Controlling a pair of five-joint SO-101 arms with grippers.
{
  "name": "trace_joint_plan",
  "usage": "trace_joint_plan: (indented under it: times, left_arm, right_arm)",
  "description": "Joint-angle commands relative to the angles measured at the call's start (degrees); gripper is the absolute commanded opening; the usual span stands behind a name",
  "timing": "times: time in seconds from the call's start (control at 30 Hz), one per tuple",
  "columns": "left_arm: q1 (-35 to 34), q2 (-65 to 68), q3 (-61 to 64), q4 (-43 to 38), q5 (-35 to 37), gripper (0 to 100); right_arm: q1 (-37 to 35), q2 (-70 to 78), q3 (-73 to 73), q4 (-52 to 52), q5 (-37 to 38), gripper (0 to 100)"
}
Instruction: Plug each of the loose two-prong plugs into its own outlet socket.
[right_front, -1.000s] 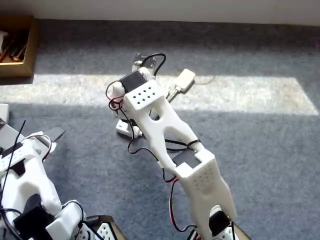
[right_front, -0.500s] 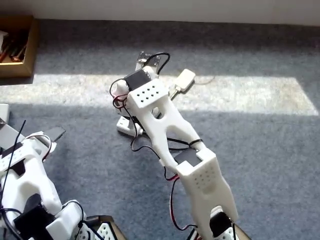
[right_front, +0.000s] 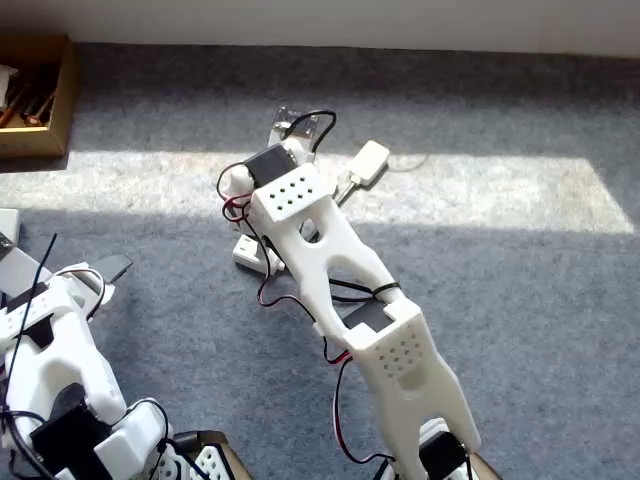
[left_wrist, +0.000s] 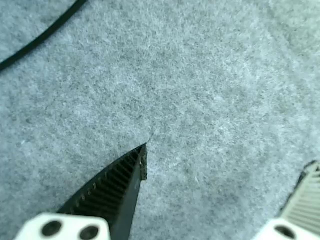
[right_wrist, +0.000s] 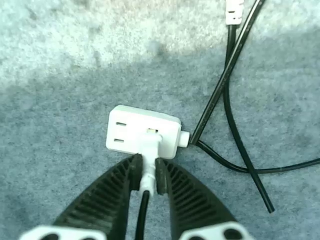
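Note:
A white outlet block (right_wrist: 144, 132) lies on the grey carpet. A white two-prong plug (right_wrist: 149, 145) sits in one of its sockets, its black cord running back between my fingers. My right gripper (right_wrist: 146, 172) is shut on that plug just in front of the block. The socket pair beside it is empty. From above, the block (right_front: 248, 253) peeks out under the right arm's wrist. A second white plug (right_front: 370, 160) lies loose in the sunlit strip behind it. My left gripper (left_wrist: 225, 160) is open over bare carpet at the near left.
Black cords (right_wrist: 227, 100) cross the carpet beside the block, and a small white connector (right_wrist: 234, 12) lies farther off. A wooden box (right_front: 35, 95) stands at the back left. One black cable (left_wrist: 40, 35) runs past the left gripper.
The right arm's wrist has come down, and the outlet block stayed in place. The left arm has barely moved.

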Motion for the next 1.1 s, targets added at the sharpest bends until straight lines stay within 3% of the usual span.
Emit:
trace_joint_plan:
  times: [0.0, 0.7, 0.87, 0.97, 1.07]
  left_arm:
    - [0.75, -1.71, -0.22, -0.79, 0.09, 44]
    - [1.01, -1.71, -0.22, -0.79, 0.09, 44]
    - [1.19, -1.71, -0.31, -0.79, 0.09, 45]
    - [1.19, -1.71, -0.48, -0.79, 0.09, 45]
    - [1.71, -1.71, -0.48, -0.79, 0.09, 45]
  right_arm:
    - [0.84, 5.58, 0.13, -1.36, 0.44, 0.5]
    - [0.66, 5.76, -0.57, -0.84, 0.35, 0.5]
    - [-0.66, 2.07, -9.19, 6.46, 0.53, 1.6]
    - [-1.27, -1.63, -14.99, 8.31, 0.88, 11.6]
    - [-1.63, -6.29, -15.25, 8.22, 4.66, 31.3]
